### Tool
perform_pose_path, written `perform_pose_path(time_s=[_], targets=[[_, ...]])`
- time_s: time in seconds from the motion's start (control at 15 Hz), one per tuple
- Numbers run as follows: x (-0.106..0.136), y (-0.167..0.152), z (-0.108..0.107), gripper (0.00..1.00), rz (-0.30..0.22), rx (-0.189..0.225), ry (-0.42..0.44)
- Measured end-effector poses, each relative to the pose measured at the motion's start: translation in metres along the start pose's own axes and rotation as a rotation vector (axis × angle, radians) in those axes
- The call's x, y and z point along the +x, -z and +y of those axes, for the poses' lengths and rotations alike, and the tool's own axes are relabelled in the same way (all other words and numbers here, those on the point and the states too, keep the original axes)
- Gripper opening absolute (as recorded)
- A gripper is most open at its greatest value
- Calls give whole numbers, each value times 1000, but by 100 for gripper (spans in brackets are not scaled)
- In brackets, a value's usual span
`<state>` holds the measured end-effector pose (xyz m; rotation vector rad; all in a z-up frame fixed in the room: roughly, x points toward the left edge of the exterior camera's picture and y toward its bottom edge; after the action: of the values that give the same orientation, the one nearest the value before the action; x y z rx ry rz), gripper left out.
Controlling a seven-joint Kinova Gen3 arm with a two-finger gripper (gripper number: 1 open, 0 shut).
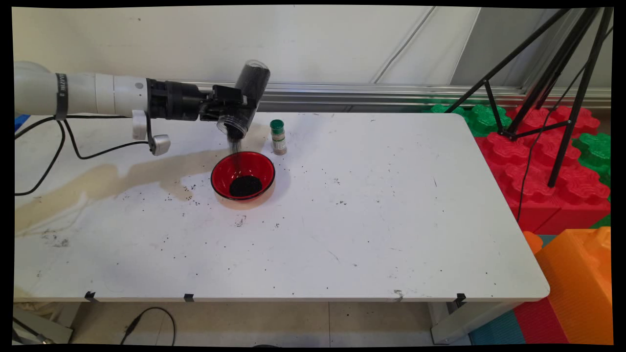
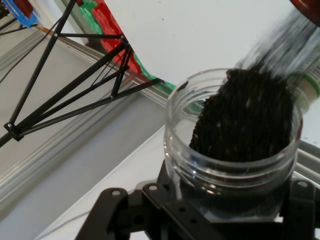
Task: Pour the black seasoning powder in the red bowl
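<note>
The gripper (image 1: 234, 108) is clamped around a clear plastic jar (image 1: 247, 98), holding it tipped mouth-down above the red bowl (image 1: 243, 175). A thin stream of dark grains (image 1: 235, 146) falls from the jar's mouth into the bowl, where a black heap (image 1: 245, 186) already sits slightly toward the near side. From the hand view, the jar (image 2: 235, 150) is still heavily loaded: dark grains (image 2: 245, 125) are packed up against its open rim and sliding out toward the upper right. So, as I judge it, the pour is under way but far from finished; a modest pile is in the bowl and most of the contents remain in the jar.

Just beside the bowl, behind and to its right, stands a small spice bottle with a green cap (image 1: 278, 137), upright and untouched. Loose dark specks (image 1: 188, 188) are scattered over the white table (image 1: 391, 220) around the bowl, mostly to its left and front.
</note>
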<state>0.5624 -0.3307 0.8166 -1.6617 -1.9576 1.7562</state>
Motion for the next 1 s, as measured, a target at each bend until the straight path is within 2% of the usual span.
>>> perform_pose_path(time_s=[1.0], targets=[[1, 2, 0, 0, 4, 7, -28]])
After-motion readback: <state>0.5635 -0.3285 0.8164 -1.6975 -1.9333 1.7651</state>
